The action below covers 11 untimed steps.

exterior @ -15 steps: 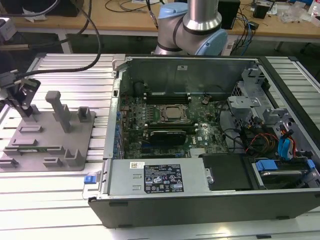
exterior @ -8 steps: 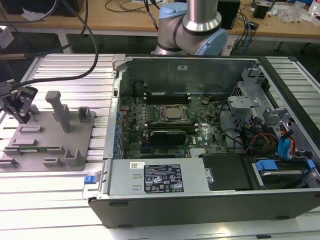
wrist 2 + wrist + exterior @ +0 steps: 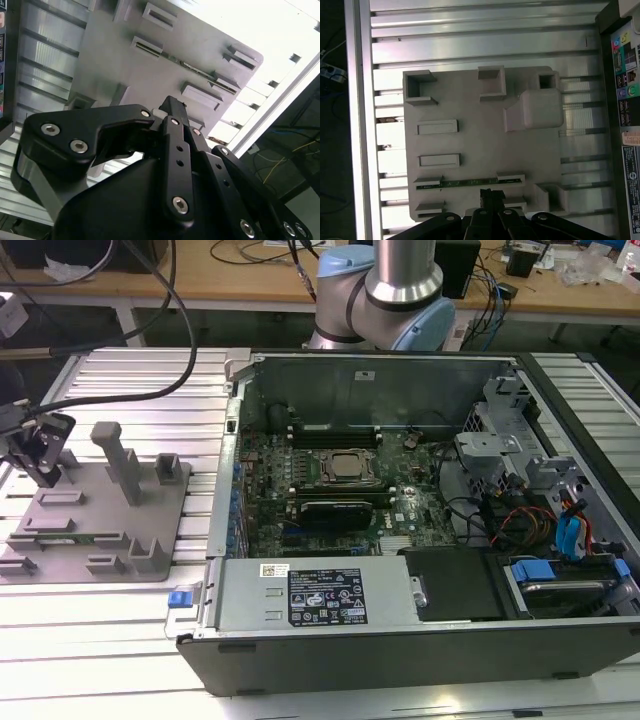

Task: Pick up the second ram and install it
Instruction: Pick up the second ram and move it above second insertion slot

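Hovering over the far corner of the grey plastic holder plate at the exterior view's left, my black two-fingered pincer points down at it. In the first wrist view the pincer looks drawn narrow, its two tips pressed together with nothing held between them. Just beyond those tips I see the second ram, a long thin green circuit-board stick, lying on edge in a shallow slot of the plate between two small raised blocks; the pincer is near it but apart from it. In the second wrist view the same stick runs across the plate past the pincer. From the exterior view I make it out as a thin green line along the plate's near side. The plate rests on a ribbed aluminium table. Well apart, at the exterior view's right, the open black and grey computer case lies on its side with its green motherboard exposed and the silver square processor at its middle.
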### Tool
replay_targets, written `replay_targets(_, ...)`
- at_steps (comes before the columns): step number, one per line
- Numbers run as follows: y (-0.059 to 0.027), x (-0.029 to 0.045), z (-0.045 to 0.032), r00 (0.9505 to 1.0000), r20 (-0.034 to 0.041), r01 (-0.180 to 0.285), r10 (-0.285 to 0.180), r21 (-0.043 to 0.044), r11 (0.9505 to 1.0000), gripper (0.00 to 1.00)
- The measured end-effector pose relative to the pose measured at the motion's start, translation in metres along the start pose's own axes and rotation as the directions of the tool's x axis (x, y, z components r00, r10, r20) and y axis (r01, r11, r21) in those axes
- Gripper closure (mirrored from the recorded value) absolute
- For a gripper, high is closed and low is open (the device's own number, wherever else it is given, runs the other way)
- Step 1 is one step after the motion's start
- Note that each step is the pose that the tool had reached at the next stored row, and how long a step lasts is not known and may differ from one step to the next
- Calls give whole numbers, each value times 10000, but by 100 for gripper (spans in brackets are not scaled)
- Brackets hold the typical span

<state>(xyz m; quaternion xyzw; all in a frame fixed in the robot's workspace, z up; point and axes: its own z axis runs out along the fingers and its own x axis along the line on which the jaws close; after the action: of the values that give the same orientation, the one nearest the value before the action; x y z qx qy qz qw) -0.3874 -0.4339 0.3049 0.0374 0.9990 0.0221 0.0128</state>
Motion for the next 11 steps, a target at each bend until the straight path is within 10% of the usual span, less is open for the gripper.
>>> replay_targets(6,0,0,3,10000,-3,69,-69,-2,10000,92)
replay_targets(11,0,0,6,9827,-80,1851,-1852,-50,9827,92)
